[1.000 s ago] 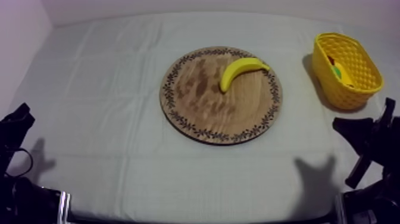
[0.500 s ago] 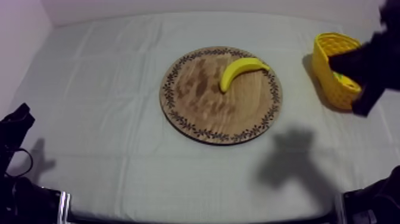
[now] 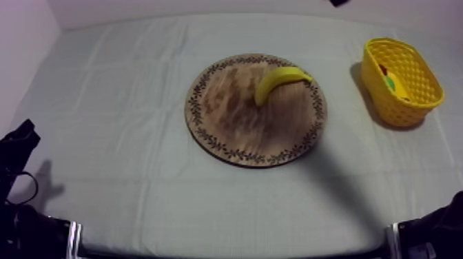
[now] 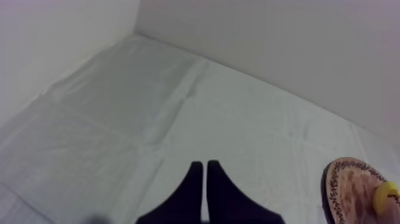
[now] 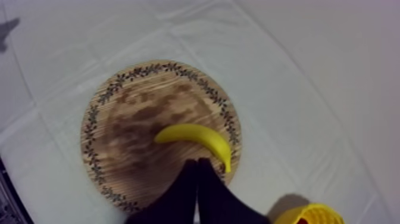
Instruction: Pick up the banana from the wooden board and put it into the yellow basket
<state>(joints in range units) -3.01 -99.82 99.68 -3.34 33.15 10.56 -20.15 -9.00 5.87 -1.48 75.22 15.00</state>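
Right wrist view: right gripper pressed together, pointing at the curved yellow banana on the round patterned wooden board | imo open up first, then drop across its middle

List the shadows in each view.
Top view: a soft shadow crosses the wooden board and banana, trailing over the cloth toward lower right; the yellow basket shades the cloth at its left. Right wrist view: a dark shadow beside the yellow basket. Left wrist view: even, soft light on the cloth.
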